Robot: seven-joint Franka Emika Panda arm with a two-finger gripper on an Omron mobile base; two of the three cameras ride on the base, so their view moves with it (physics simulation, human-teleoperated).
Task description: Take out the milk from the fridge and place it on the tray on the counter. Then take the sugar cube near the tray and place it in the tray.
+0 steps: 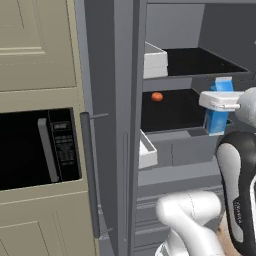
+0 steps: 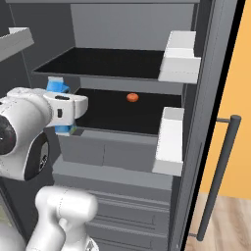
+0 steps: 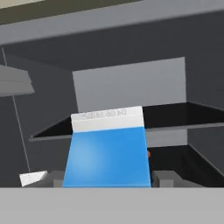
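One milk (image 3: 107,151) carton stands upright in the fridge (image 1: 112,125), gable up, fingers (image 3: 164,178) pinching its sides.

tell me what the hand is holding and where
The hand brackets the milk at its upper sides and grips the carton.

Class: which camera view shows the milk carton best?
The hand view: the milk fills the centre, blue face and white top unobstructed. In both base views the robot's hand covers much of it.
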